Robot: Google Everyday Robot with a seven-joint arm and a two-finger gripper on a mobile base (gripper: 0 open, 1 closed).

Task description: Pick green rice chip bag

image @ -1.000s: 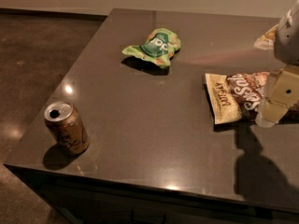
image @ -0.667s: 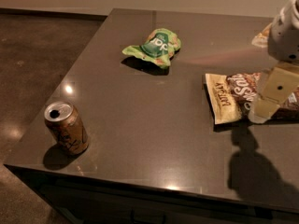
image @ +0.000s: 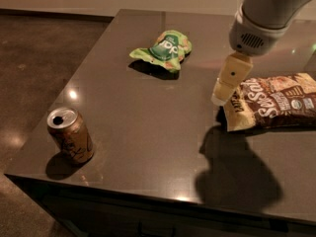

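- The green rice chip bag [image: 165, 49] lies on the table [image: 148, 127], on its far half, about midway between the left and right edges.
- It lies flat with its printed face up, showing the dark green round logo and white letters.
- Its long axis runs roughly parallel to the table's far edge, tilted a little so the right end sits slightly farther back.
- Its narrower, wrinkly end points toward the table's left edge, and its broader end points toward the right edge.
- My gripper [image: 219, 95] hangs over the table's right half, nearer the front than the green bag and well apart from it.
- I cannot tell whether my gripper is open or closed, and it holds nothing that I can see.
- 1 brown-and-cream chip bag [image: 271, 102] lies flat on the table's right side, with its left end just beside my gripper.
- 1 tan can [image: 70, 135] stands upright near the table's front-left corner, its opened top showing.
- My arm's shadow [image: 237, 177] falls on the table's front-right part.
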